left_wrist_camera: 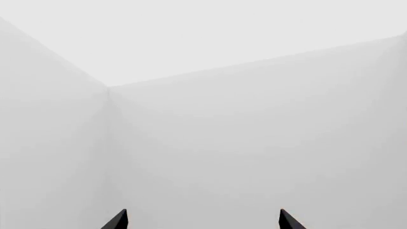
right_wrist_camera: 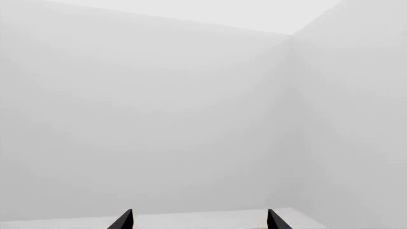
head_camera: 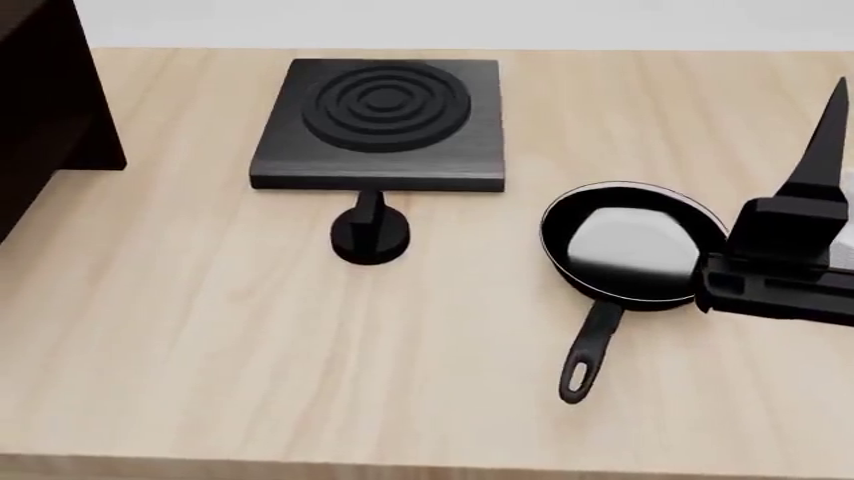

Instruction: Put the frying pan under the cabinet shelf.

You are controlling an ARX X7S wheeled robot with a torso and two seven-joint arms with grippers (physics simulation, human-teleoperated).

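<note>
The frying pan lies on the desk, right of the stove plate, well apart from the cabinet. Both grippers' fingers spread wide, empty.

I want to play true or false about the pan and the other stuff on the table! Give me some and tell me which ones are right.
1. The frying pan sits on the stove plate. False: it lies on the wooden table, to the right of the plate.
2. The pan's handle points toward the table's near edge. True.
3. A small black knob stands just in front of the stove plate. True.
4. The dark cabinet shelf is at the right side of the head view. False: it is at the far left.
5. The right gripper is shut. False: its fingertips stand apart.
</note>
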